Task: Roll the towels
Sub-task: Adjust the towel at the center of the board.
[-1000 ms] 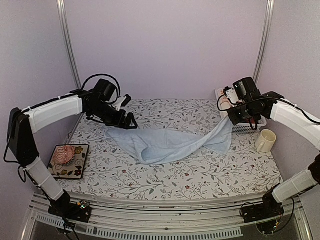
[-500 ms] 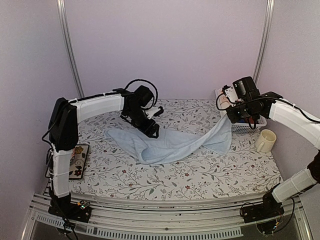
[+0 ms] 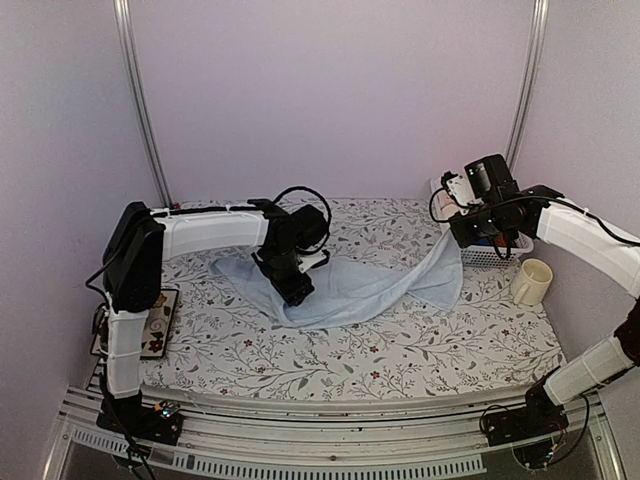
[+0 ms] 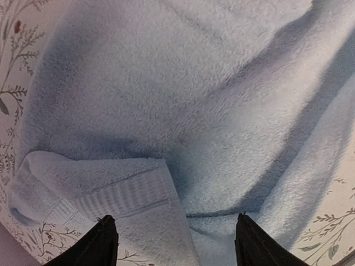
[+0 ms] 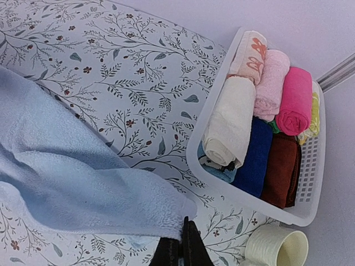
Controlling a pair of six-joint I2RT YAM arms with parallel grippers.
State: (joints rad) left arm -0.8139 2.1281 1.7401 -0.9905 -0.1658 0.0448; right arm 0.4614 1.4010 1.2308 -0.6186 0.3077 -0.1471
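Left pincer [image 3: 297, 291] now over blue towel [image 3: 372, 286]

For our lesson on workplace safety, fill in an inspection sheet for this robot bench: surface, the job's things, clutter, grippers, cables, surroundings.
Surface: flowered tablecloth, lying flat; nothing spilled seen.
Job's things: blue towel unrolled and rumpled, one corner lifted; cream towel rolled in the basket.
Clutter: mug beside the basket; patterned tray at the left edge; other rolled cloths in the basket.
Grippers: left gripper open over the blue towel's folded corner; right gripper shut on the raised corner.
Cables: black loops at both wrists, none on the table.
Surroundings: lilac walls, two metal poles.
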